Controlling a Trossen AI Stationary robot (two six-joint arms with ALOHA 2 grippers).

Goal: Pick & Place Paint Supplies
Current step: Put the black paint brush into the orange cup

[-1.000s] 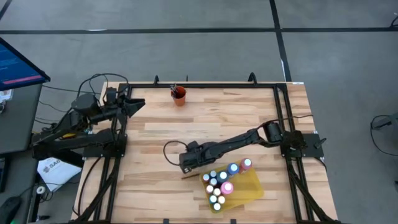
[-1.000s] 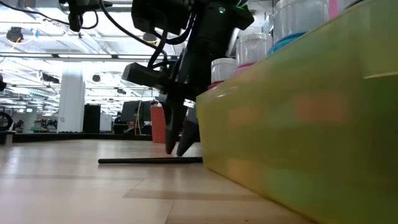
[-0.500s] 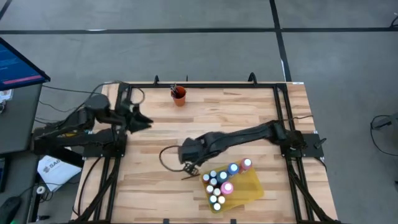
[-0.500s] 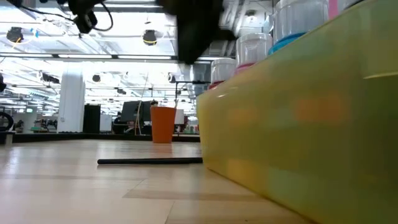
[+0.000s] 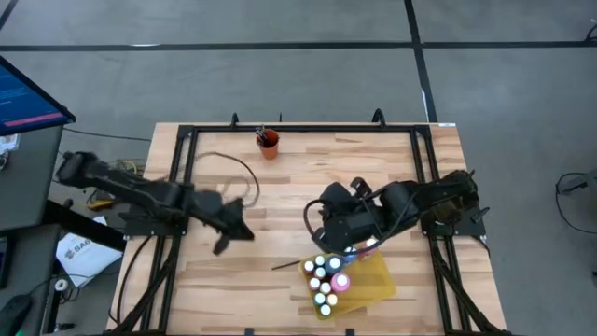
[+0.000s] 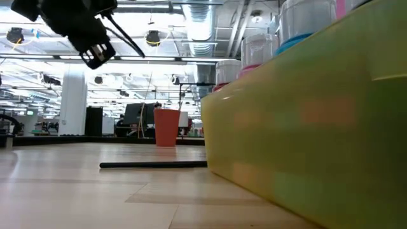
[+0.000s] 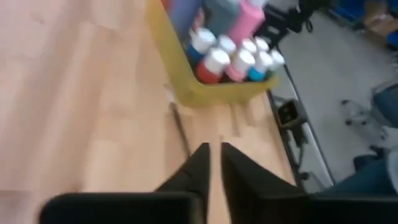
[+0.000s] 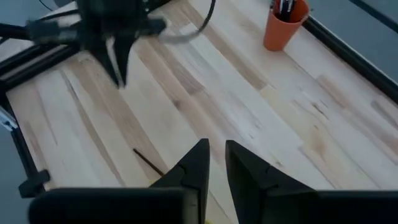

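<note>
Robotics lab or test hall, industrial open-plan. Worktop was a pale wood slab in a black metal frame, standing on a grey concrete floor crossed by dark lines. Low view looked past the left pincer into a big hall: white column, exposed ducts and strip lights overhead, dark equipment far behind. Monitor with a blue screen sat on a desk off the left arm's side, loose cables trailing by that arm.
</note>
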